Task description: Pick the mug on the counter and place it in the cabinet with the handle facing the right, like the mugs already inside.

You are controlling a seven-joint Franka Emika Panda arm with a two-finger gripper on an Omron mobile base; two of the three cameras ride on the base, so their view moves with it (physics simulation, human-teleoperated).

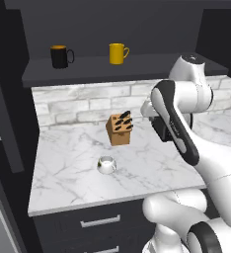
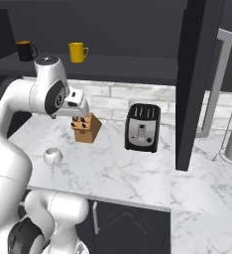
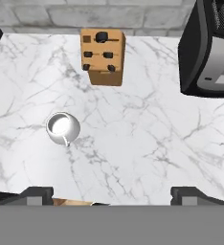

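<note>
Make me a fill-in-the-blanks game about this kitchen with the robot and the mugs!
1. The white mug stands on the ______.
2. On the cabinet shelf, beside the black mug, is a mug coloured ______.
3. The wooden knife block stands between the white mug and the brick ______.
4. The gripper holds ______.

Missing words: counter; yellow; wall; nothing

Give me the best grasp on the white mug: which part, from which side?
Take the mug by its rim, from straight above: it stands upright and open-topped on the counter, apart from the knife block. Pinch the wall opposite the handle.
</note>
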